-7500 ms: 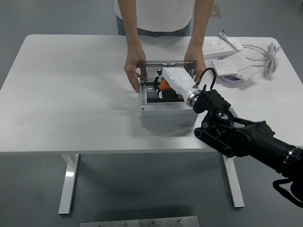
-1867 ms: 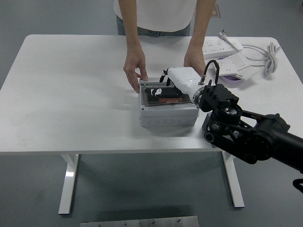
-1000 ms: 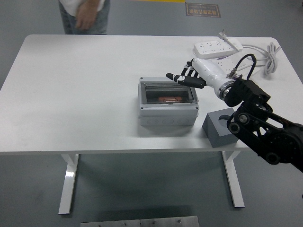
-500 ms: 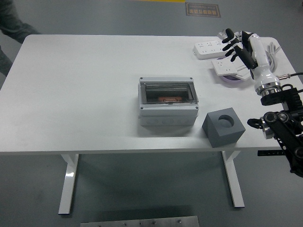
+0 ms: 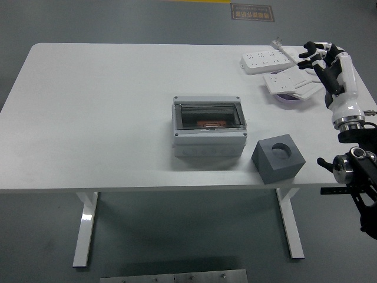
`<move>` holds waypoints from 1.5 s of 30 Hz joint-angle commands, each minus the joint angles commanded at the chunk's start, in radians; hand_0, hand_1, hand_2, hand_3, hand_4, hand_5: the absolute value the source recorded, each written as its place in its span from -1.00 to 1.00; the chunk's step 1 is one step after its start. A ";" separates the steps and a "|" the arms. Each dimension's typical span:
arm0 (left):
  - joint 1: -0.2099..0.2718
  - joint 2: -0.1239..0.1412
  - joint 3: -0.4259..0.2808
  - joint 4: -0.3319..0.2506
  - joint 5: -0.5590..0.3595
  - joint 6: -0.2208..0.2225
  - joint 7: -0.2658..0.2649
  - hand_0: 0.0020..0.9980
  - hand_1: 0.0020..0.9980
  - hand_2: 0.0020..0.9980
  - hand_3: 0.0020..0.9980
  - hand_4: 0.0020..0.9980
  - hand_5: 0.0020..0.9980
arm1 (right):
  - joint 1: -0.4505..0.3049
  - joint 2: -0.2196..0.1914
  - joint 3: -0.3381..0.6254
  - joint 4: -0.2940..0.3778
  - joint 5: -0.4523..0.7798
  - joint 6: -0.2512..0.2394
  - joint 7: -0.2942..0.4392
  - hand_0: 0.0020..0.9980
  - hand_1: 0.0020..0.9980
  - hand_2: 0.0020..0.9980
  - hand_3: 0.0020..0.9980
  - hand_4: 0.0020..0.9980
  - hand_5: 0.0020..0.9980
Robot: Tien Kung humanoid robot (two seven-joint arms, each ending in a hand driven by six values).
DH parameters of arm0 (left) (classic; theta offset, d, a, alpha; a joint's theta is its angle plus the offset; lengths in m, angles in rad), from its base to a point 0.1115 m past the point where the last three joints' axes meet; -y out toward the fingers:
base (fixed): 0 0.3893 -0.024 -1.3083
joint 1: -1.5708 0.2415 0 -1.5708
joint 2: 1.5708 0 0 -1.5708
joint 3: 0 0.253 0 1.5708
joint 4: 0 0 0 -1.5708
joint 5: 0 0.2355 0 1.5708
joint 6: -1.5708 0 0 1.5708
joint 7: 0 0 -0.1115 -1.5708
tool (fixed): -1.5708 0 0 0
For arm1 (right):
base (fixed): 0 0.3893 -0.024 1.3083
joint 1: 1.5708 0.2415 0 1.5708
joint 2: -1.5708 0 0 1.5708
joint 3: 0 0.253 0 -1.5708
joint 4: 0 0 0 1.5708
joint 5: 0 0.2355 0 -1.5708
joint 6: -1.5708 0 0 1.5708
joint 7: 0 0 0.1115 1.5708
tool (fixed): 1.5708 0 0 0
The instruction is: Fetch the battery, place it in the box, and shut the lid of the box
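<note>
On the white table [image 5: 94, 112], near the middle, sits a grey box [image 5: 209, 134]. Its clear lid [image 5: 211, 115] lies flat and shut on top. Through the lid I can see something orange and dark inside; that looks like the battery [image 5: 207, 124], but it is too small and dim to tell more.

Just to the right of the box, near the front edge of the table, stands a dark grey block [image 5: 278, 158] with a round hole in its top face. It is tilted a bit, with one corner turned toward me. It does not touch the box.

Over at the far right corner of the table lie two white power strips [image 5: 268, 59], one behind the other, and a white cable [image 5: 339, 59] curls beside them. Under the nearer strip a bit of something purple [image 5: 288, 99] peeks out.

At the right edge of the table the robot's right hand [image 5: 330, 65] is held up in the air, above that corner. It is white with black fingers [image 5: 310, 55]. They are spread a little and hold nothing. The black arm [image 5: 356, 177] below it hangs off the right side of the table, well apart from the box.
</note>
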 joint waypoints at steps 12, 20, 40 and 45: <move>0.000 -0.008 0.009 0.001 -0.020 0.006 -0.003 0.17 0.38 0.20 0.16 0.15 -1.00 | -0.011 -0.017 0.026 0.004 -0.037 -0.008 -0.015 0.93 0.85 0.89 1.00 0.81 -0.29; 0.000 -0.003 0.011 0.000 -0.025 0.009 -0.001 0.18 0.38 0.20 0.16 0.15 -1.00 | -0.014 -0.020 0.031 0.007 -0.041 -0.021 -0.015 0.96 0.85 0.85 0.96 0.80 -0.26; 0.001 -0.007 0.012 -0.001 -0.030 0.010 0.000 0.18 0.38 0.20 0.16 0.15 -1.00 | -0.016 -0.019 0.036 0.009 -0.021 -0.009 0.016 0.92 0.75 0.91 1.00 0.85 -0.18; -0.001 -0.008 0.012 0.000 -0.031 0.011 -0.003 0.18 0.38 0.20 0.16 0.15 -1.00 | -0.017 -0.019 0.044 0.011 -0.014 -0.008 0.024 0.73 0.82 1.00 1.00 0.85 -0.17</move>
